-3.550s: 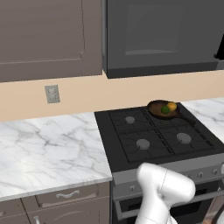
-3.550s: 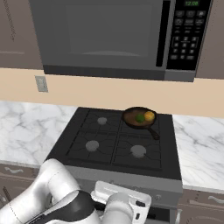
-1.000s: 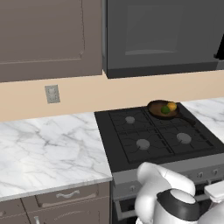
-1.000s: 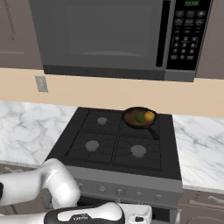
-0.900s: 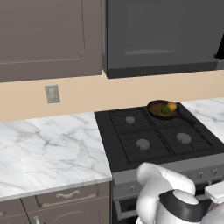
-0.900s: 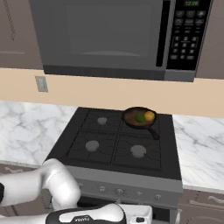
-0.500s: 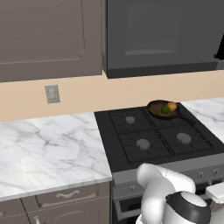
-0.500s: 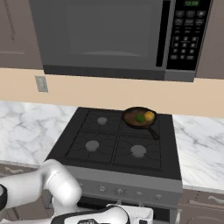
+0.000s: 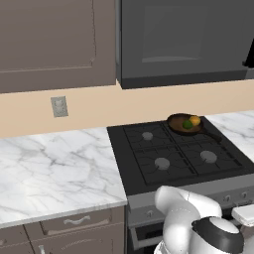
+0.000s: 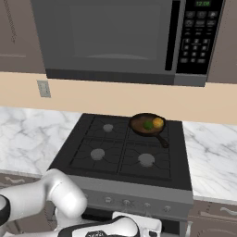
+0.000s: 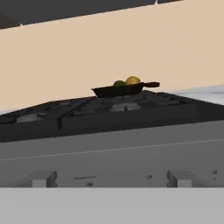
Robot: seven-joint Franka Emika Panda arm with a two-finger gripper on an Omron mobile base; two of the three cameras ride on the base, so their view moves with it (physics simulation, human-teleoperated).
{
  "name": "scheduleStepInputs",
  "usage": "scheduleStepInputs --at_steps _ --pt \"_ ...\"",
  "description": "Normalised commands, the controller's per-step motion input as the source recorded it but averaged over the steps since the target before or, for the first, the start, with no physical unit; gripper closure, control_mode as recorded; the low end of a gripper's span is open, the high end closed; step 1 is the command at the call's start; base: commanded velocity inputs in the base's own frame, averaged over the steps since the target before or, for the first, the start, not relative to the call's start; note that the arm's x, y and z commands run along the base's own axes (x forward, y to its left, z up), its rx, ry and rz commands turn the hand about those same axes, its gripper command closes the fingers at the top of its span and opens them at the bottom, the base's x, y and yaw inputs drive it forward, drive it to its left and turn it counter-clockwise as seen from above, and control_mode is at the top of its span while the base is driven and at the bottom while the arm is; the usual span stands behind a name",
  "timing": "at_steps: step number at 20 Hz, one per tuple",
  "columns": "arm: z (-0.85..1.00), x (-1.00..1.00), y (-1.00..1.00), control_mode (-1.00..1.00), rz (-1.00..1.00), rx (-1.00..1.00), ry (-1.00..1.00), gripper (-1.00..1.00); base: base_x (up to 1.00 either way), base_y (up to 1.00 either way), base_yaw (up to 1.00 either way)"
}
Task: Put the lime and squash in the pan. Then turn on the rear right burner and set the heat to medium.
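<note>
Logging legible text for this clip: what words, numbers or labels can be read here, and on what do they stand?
Green clock digits on the dark microwave control panel: too small and blurred to read.
Pale button labels on the same panel: too small to read.
Lettering on the dark band of the white robot arm: blurred, not readable.
Grey knobs on the black stove's front panel: no readable marks.

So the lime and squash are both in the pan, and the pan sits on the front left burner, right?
Not quite. The lime and squash are both in the pan, but the pan sits on the rear right burner, not the front left; the right base view shows it.
</note>
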Motion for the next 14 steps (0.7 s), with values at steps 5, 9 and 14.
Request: scheduleStepInputs --at_steps 5,9,14 --pt "-0.04 0.26 -0.09 -1.00 0.00 0.10 0.00 -1.00 0.00 0.00 0.00" --pt "0.00 0.06 0.00 -1.00 0.00 0.00 0.00 -1.00 0.00 0.00 0.00" --pt "-0.26 0.04 0.00 -1.00 0.00 0.00 0.00 -1.00 0.00 0.00 0.00"
